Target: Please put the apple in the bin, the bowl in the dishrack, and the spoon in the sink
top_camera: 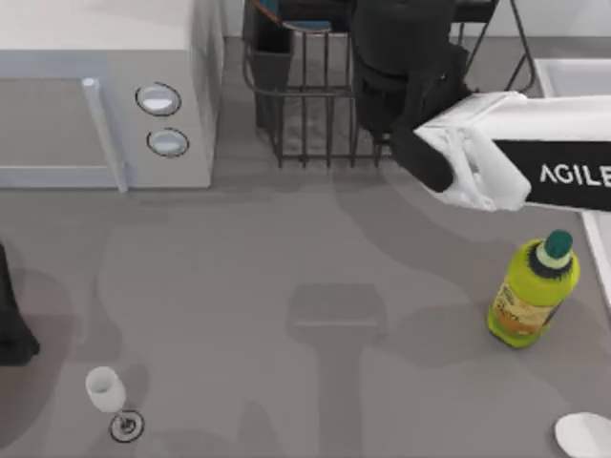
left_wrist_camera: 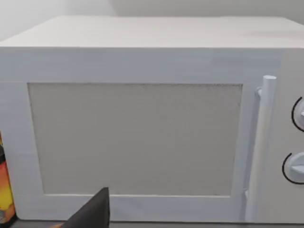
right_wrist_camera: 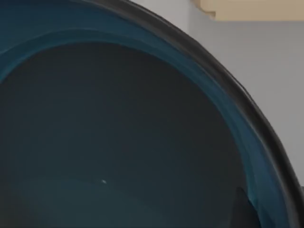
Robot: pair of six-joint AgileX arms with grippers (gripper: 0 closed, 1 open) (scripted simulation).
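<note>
At the near edge of the grey worktop [top_camera: 315, 248] a tiny wine glass [top_camera: 107, 393] lies on the left, and a bit of a white thing [top_camera: 584, 434] peeks in at the near right corner; I cannot tell what it is. A little farther back on the right stands a green bottle [top_camera: 533, 291] with a dark green cap. My left arm [top_camera: 11, 315] is parked at the left edge, and I cannot tell if its jaws are open or closed. Its wrist camera looks at the door of the white microwave [top_camera: 105, 91], which sits at the far left with two round knobs. My right arm [top_camera: 535, 162] reaches in from the right, over the black wire dishrack [top_camera: 305, 105] at the far middle. Its wrist camera looks right into the teal-blue inside of the bowl [right_wrist_camera: 118, 137], very close up. I cannot tell if the right jaws are holding it. At the far right is the pale rim of the sink [top_camera: 573, 76].
</note>
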